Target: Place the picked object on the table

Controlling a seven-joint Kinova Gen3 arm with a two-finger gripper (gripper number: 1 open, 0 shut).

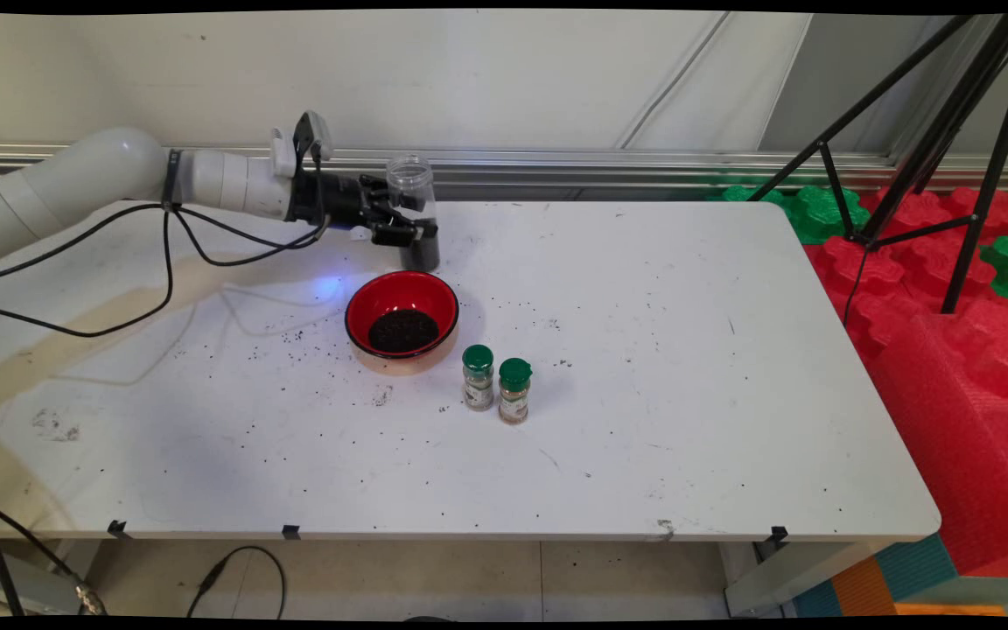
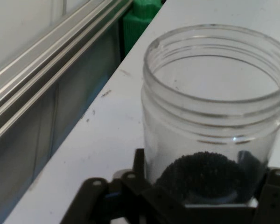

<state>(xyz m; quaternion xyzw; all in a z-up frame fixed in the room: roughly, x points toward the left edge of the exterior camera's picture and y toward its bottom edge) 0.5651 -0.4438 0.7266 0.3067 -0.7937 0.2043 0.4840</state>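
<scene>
**Firmly on the jar, behind the bowl**

Right now my pincer (image 1: 406, 229) is closed on the jar (image 1: 414, 210), its fingers clamped round the lower body from the left side. The jar stands upright at the far part of the tabletop (image 1: 644, 350), just behind the bowl (image 1: 402, 315); I cannot tell whether its base touches the surface.

I judge it light: thin clear plastic, mostly empty. The wall looks smooth, so likely slippery, and it may flex under a hard squeeze. The low grip seems sound to me, near the weight and away from the threaded neck.

It is a transparent, wide-mouthed jar with no lid, and dark grains (image 2: 203, 175) heap at its bottom. Similar grains lie in the red bowl and scattered about. Two green-capped bottles (image 1: 496, 383) stand well apart from me.
</scene>
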